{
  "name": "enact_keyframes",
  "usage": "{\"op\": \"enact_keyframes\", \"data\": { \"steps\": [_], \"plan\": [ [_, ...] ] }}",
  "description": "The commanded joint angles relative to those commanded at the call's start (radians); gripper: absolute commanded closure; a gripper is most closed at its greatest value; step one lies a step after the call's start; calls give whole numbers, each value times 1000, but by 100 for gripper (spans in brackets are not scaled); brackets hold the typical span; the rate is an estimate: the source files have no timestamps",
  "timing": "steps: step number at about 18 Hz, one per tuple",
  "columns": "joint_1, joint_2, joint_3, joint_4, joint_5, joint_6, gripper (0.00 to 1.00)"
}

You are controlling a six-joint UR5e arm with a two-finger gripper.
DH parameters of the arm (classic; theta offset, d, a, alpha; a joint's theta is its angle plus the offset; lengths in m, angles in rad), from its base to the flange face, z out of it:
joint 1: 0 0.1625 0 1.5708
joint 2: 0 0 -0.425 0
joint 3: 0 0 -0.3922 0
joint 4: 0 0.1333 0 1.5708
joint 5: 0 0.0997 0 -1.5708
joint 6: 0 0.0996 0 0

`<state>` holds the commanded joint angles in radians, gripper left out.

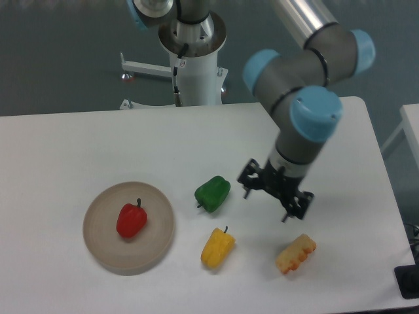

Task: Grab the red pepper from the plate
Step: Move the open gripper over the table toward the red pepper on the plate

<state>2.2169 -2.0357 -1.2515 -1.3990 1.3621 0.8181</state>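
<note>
The red pepper lies on the round beige plate at the left of the table, its dark stem pointing up. My gripper hangs over the table well to the right of the plate, just right of the green pepper. Its two black fingers stand apart with nothing between them. The gripper is open.
A green pepper sits between the plate and the gripper. A yellow pepper lies below it. A yellow-orange corn piece rests near the table's front right. The robot base stands behind the table.
</note>
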Motion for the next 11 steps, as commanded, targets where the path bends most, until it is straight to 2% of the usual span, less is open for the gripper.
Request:
{"op": "enact_keyframes", "data": {
  "steps": [2, 4, 7, 11],
  "plan": [
    [-61, 3, -54, 8, 0, -49, 0],
    [-104, 5, -98, 110, -5, -138, 0],
    [-166, -3, -147, 150, 3, -178, 0],
    [-226, -3, -226, 302, 11, -261, 0]
  ]
}}
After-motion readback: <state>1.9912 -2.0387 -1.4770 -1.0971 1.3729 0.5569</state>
